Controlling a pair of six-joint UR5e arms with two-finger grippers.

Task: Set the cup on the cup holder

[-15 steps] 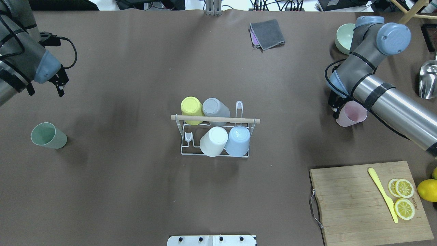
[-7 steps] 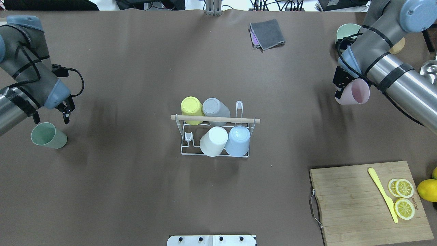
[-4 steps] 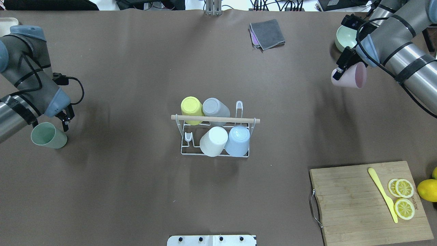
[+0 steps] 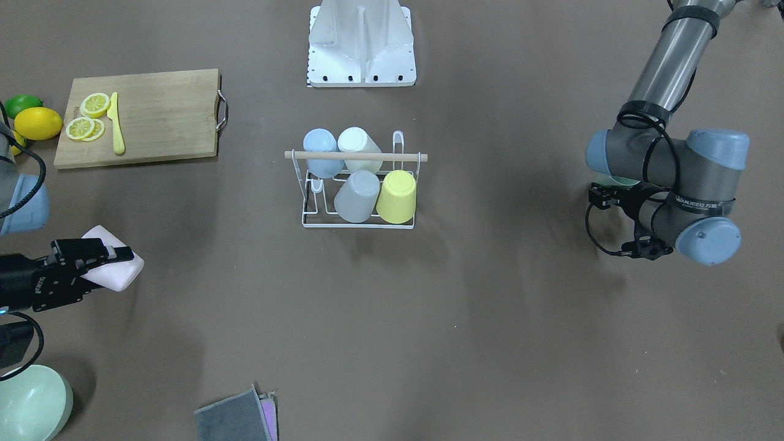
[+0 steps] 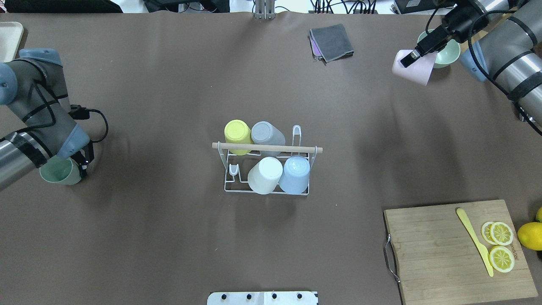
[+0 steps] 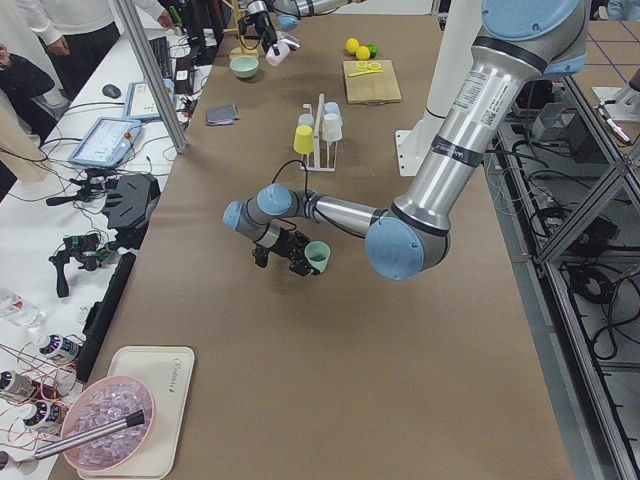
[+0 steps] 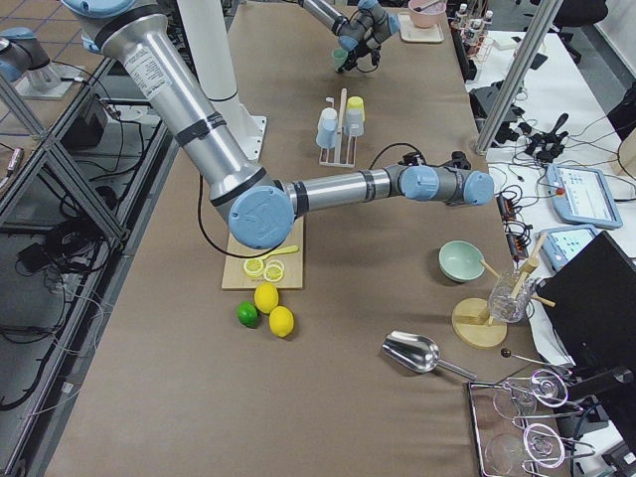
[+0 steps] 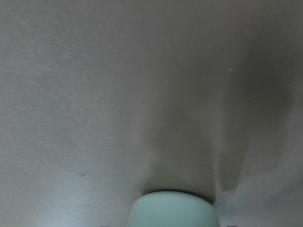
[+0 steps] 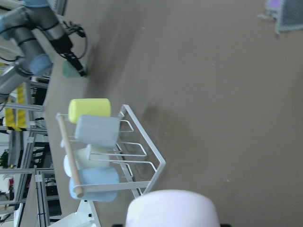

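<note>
The white wire cup holder (image 5: 266,192) with its wooden handle (image 4: 355,156) stands mid-table and holds yellow, grey, white and blue cups upside down. One prong on each row is bare. My right gripper (image 5: 413,59) is shut on a pink cup (image 5: 418,71) and holds it tilted, high over the far right of the table. The pink cup also shows in the front view (image 4: 119,269) and the right wrist view (image 9: 173,208). My left gripper (image 5: 70,169) is open and low at a green cup (image 5: 57,173), with its jaws on either side. The cup's base fills the bottom of the left wrist view (image 8: 174,210).
A wooden cutting board (image 5: 440,254) with lemon slices and a yellow knife lies at the near right, with lemons (image 5: 529,235) beside it. A folded grey cloth (image 5: 332,42) and a pale green bowl (image 5: 446,57) are at the far side. A tray (image 5: 8,36) sits far left.
My right arm lifted the pink cup off the table and swung it up and towards the far right. My left gripper came down and forward to the green cup.
</note>
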